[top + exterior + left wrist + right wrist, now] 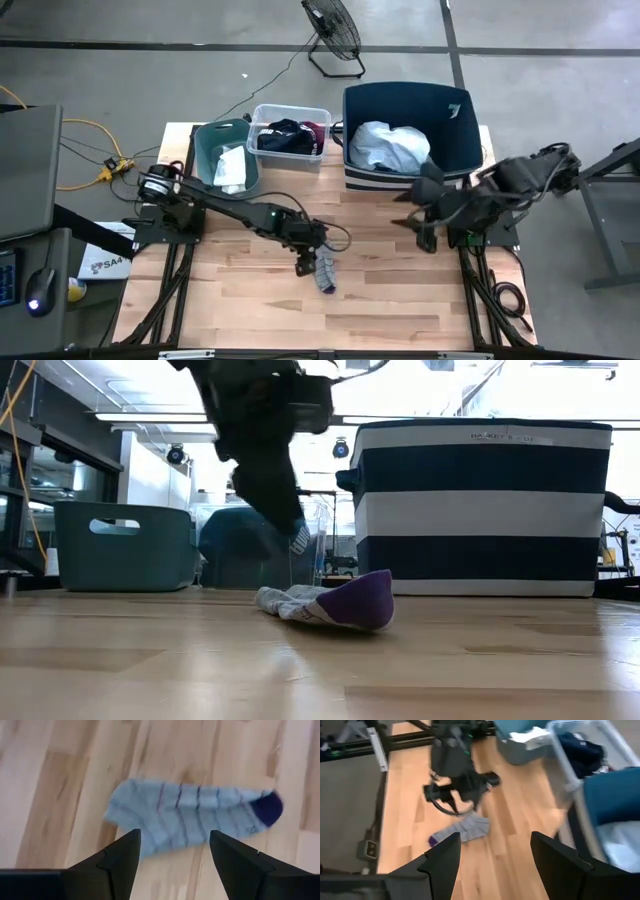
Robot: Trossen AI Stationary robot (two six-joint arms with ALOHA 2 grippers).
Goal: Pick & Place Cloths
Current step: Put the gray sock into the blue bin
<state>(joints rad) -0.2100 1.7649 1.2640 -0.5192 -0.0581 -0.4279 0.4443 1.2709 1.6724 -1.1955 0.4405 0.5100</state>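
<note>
A small pale grey sock with thin dark stripes and a purple toe (326, 272) lies flat on the wooden table near its middle; it also shows in the low view (330, 603) and the right wrist view (467, 829). My left gripper (305, 262) hangs just above the sock (190, 817), open (175, 837), its fingers to either side of the sock's cuff half without touching. My right gripper (425, 235) is open (495, 840) and holds nothing, over the table's right part in front of the navy striped bin.
Along the far edge stand a teal bin (204, 150) holding white cloth, a clear bin (262, 148) with dark and maroon garments, and a navy-and-white striped bin (455, 150) with a pale-blue garment. Bare wood lies toward the near edge. A fan stands on the floor beyond.
</note>
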